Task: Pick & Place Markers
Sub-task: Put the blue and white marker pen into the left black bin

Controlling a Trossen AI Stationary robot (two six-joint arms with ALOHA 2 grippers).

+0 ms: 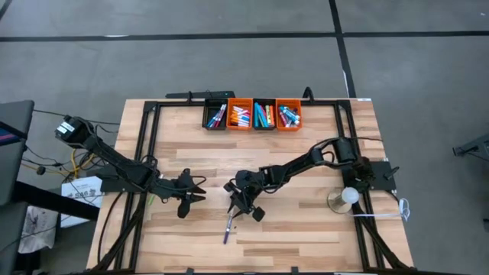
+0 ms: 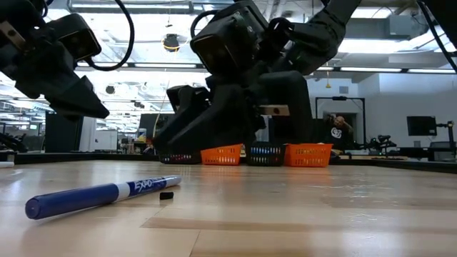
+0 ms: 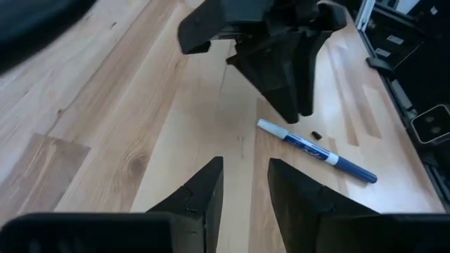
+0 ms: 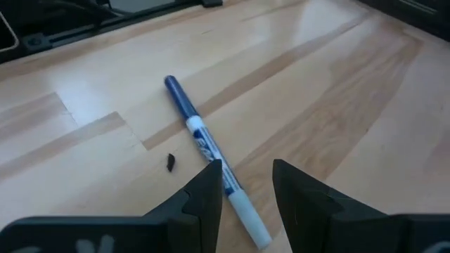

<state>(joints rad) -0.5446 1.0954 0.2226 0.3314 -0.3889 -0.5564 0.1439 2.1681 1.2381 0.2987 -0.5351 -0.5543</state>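
- On the wooden surface [image 1: 306,229], near its front middle: one blue marker [image 1: 228,229] lying flat, free of any grip, a small black fragment [image 4: 170,162] just beside it; most other markers [image 1: 252,116] sorted in the four bins [image 1: 289,125] at the far edge.
- Right end effector [image 1: 246,208]: poised over the marker's white end, fingers spread a little, nothing pinched.
- Recommended approach: fingers astride the barrel, across its length, lowered until nearly touching wood, then pressed together; fragment best avoided.
- Right arm: stretched low from the right side toward centre, wrist tipped downward.
- Left end effector [image 1: 191,192]: waiting just beside, fingers slightly spread, empty.
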